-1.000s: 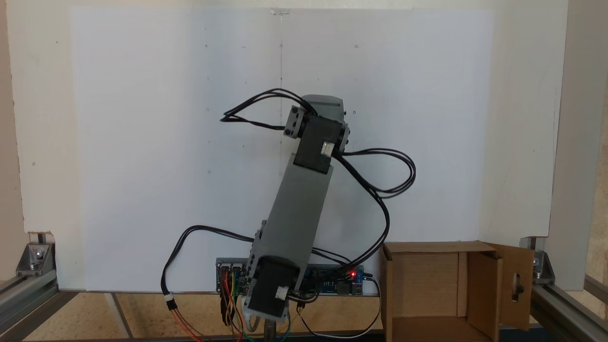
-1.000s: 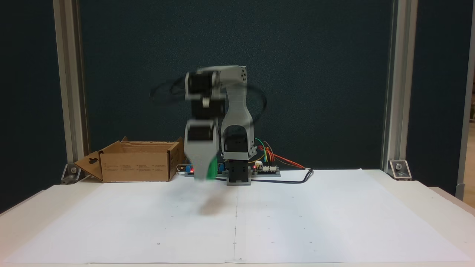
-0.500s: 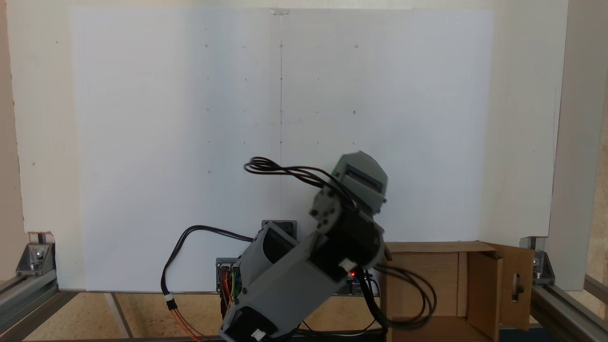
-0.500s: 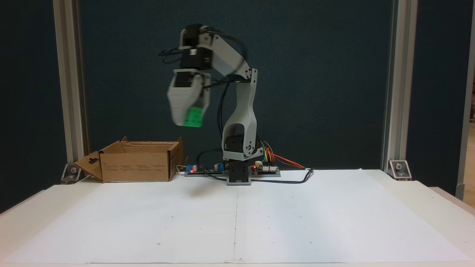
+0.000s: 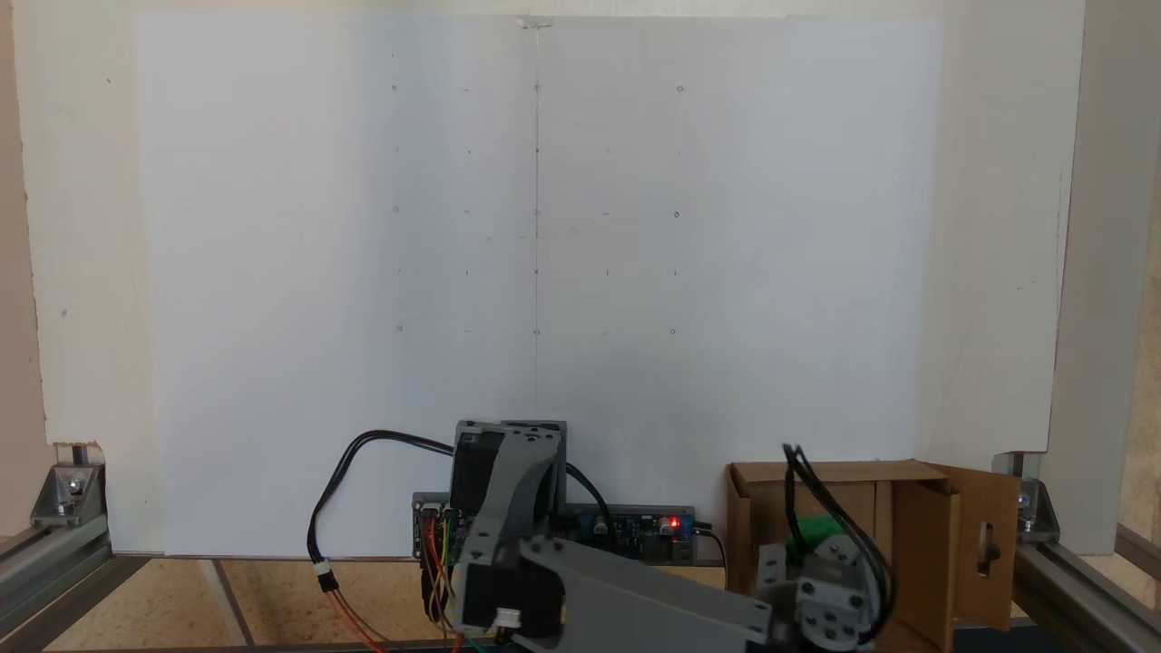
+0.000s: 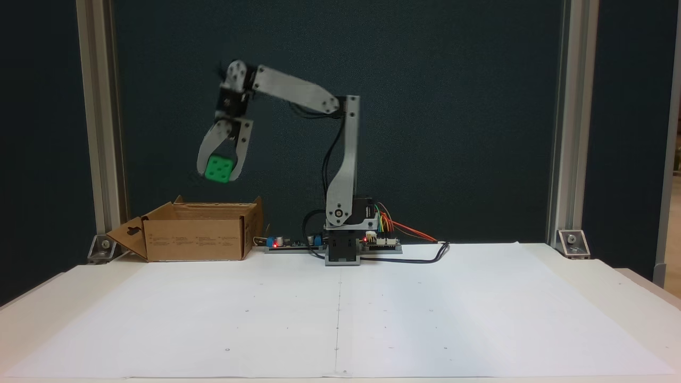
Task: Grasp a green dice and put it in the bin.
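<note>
Here the green dice (image 6: pixel 218 169) is gripped between the jaws of the gripper (image 6: pixel 217 174) and held in the air above the open bin (image 6: pixel 197 236), clear of its rim. The bin is set on the bench (image 6: pixel 479 319), beside the arm's base (image 6: pixel 342 250).

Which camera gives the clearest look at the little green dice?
The fixed view from the front: the green dice shows whole, pips facing the camera, clamped in the gripper above the bin. From above, the green dice is only a sliver beside cables.
</note>
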